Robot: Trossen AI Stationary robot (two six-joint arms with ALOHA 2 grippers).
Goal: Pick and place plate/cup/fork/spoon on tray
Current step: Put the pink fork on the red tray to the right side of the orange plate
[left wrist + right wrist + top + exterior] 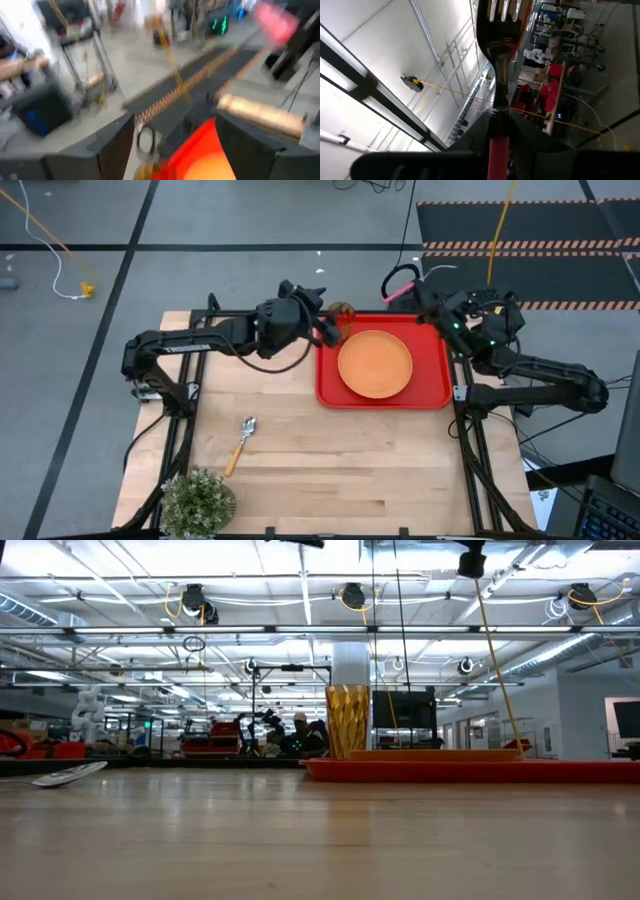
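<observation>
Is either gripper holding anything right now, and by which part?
The right gripper holds the fork by its red handle, tines pointing away. The left gripper is open, holding nothing.

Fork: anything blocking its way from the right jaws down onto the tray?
Nothing visible. The right gripper holds the fork above the tray's far right corner; the plate leaves bare tray there.

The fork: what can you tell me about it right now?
The fork has silver metal tines and a slim red handle. The right gripper holds it by the handle, jaws shut on it, tines pointing away toward the ceiling. It hangs in the air by the far right corner of the red tray, touching nothing else.
</observation>
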